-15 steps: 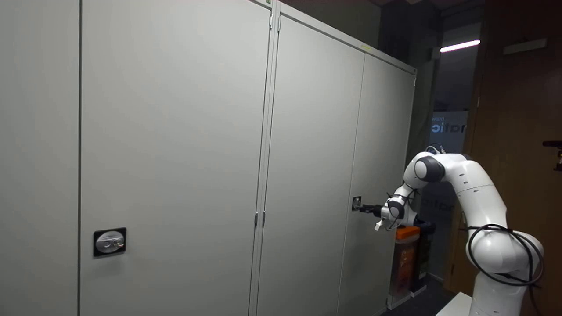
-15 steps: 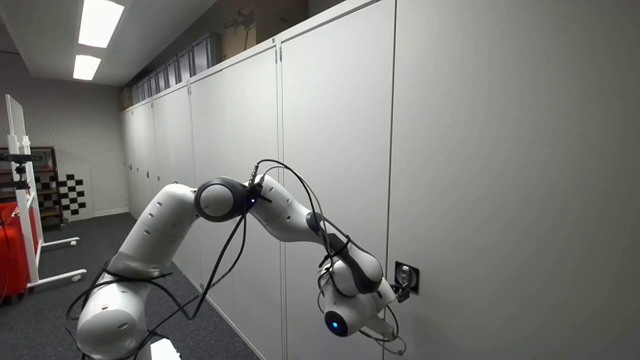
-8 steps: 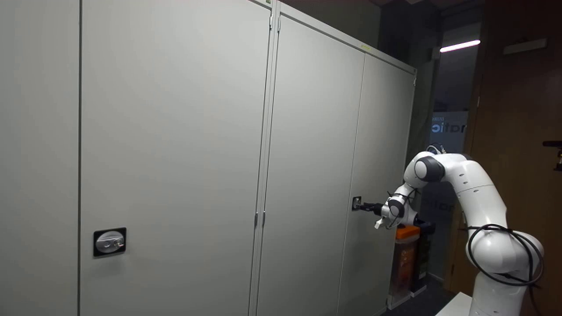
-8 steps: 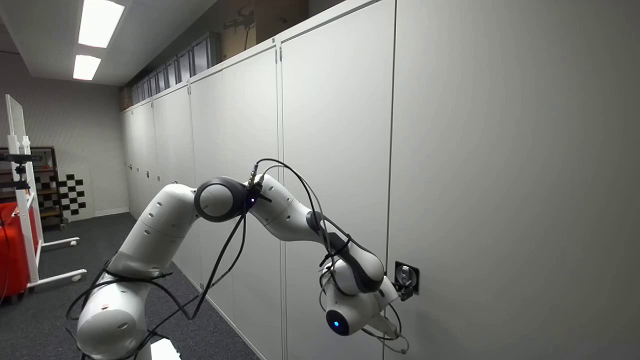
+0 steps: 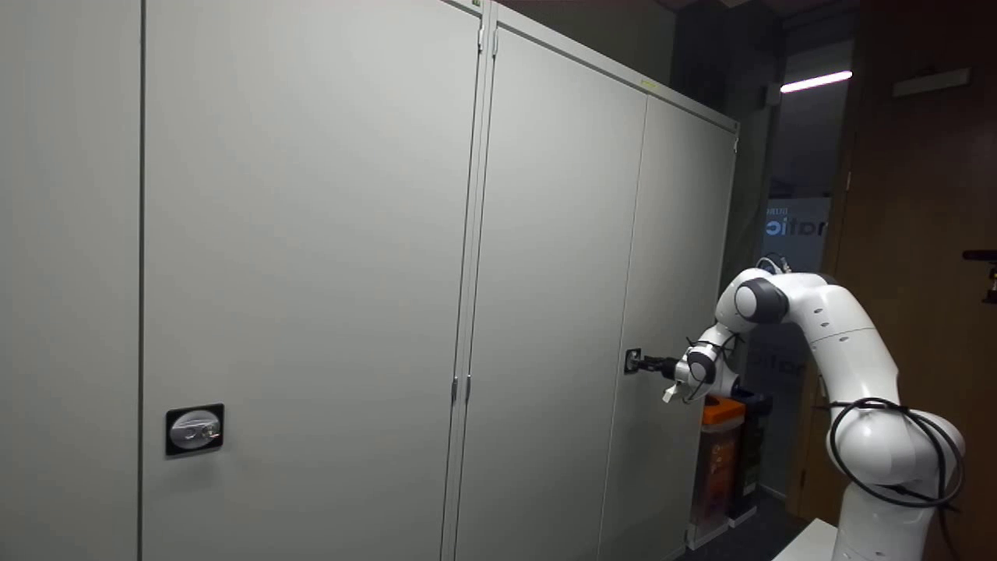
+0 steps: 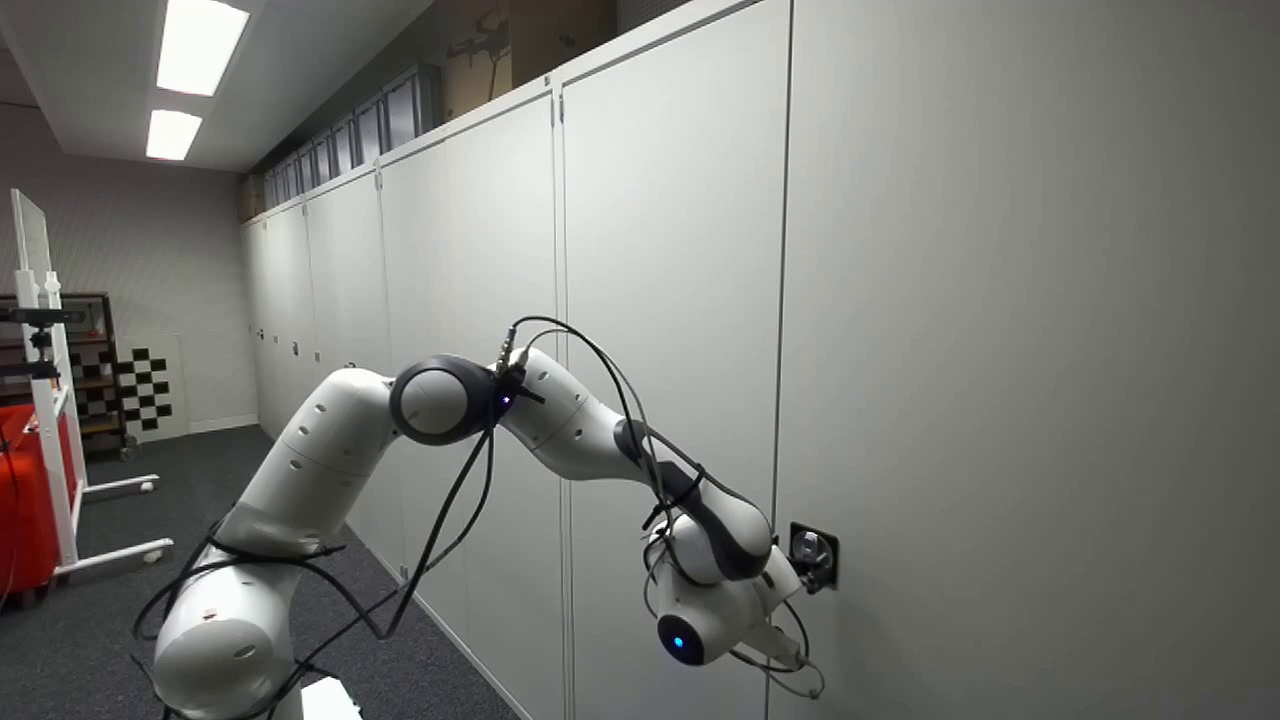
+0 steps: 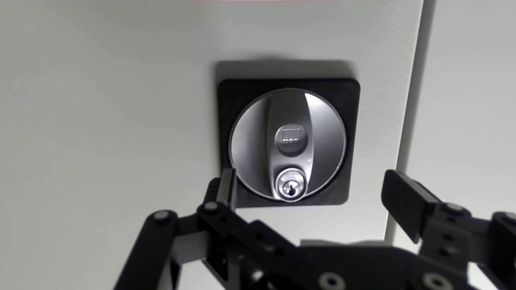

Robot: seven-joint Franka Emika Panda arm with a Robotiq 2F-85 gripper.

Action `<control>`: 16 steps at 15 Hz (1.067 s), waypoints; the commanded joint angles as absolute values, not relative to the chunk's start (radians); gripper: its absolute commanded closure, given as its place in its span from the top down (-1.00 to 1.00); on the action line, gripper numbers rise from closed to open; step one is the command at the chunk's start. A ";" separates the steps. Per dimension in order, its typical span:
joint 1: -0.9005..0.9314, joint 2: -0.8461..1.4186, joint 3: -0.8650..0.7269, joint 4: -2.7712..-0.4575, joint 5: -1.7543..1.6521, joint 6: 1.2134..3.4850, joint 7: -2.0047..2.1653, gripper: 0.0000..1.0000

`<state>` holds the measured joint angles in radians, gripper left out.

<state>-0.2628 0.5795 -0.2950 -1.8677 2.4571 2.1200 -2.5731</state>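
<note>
A round silver handle [image 7: 250, 141] with a raised central grip and a key lock [image 7: 291, 187] is set in a black square plate [image 7: 344, 197] on the grey cabinet door. My gripper [image 7: 309, 181] is open in the wrist view. Its left finger [image 7: 227, 187] overlaps the plate's lower left corner in view; the right finger [image 7: 405, 201] stands over the door seam, right of the plate. Nothing is held, and whether a fingertip touches is unclear. In both exterior views the gripper [image 5: 650, 365] is close to this handle [image 6: 808, 545].
The tall cabinets [image 5: 311, 234] form a flat wall before the arm. Another handle [image 5: 195, 429] sits on a neighbouring cabinet. A bin with an orange lid [image 5: 723, 411] stands beyond the arm. Loose cables [image 6: 450, 490] hang from the arm. A white wheeled stand [image 6: 60, 400] is farther back.
In the exterior views the gripper has shifted slightly upward and nearer the handle. The handle and doors have not visibly moved.
</note>
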 commanded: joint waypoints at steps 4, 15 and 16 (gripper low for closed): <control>-0.262 0.617 -0.301 -1.818 2.480 2.101 -2.598 0.46; -0.257 0.641 -0.299 -1.775 2.478 2.111 -2.597 0.71; -0.257 0.641 -0.298 -1.772 2.477 2.109 -2.598 0.39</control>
<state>-0.2598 0.6227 -0.2950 -1.8102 2.4571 2.1200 -2.5731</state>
